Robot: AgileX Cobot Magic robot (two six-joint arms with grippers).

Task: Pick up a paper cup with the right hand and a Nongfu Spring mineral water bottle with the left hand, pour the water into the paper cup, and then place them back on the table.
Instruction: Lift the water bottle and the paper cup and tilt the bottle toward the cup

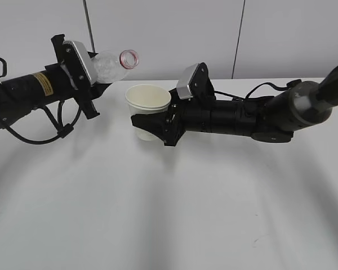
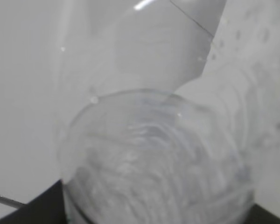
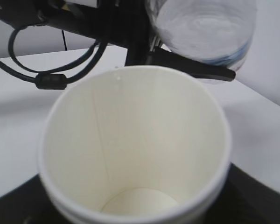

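Left end effector [image 1: 85, 79], on the arm with the yellow sticker, is clamped around the body of the water bottle [image 1: 114, 65]. Bottle is held above the desk [image 1: 158, 214], tilted toward the horizontal, its open red-ringed mouth pointing right and slightly up. No cap on it. The left wrist view is filled by the bottle's clear ribbed wall [image 2: 158, 158]; whether any water is inside cannot be told.

Right end effector [image 1: 152, 125] is closed on the paper cup [image 1: 147, 109], fingers on either side of the lower half. Cup upright, mouth open upward, just below and to the right of the bottle's mouth, not touching it. Whether the cup's base rests on the desk or hangs just above it cannot be told. From the right wrist, the cup's inside [image 3: 135, 154] looks dry and pale, a few small droplets near the rim.

Black cables [image 1: 39, 132] loop under the left arm; another cable [image 1: 253, 89] trails along the right arm. Grey wall panels behind.
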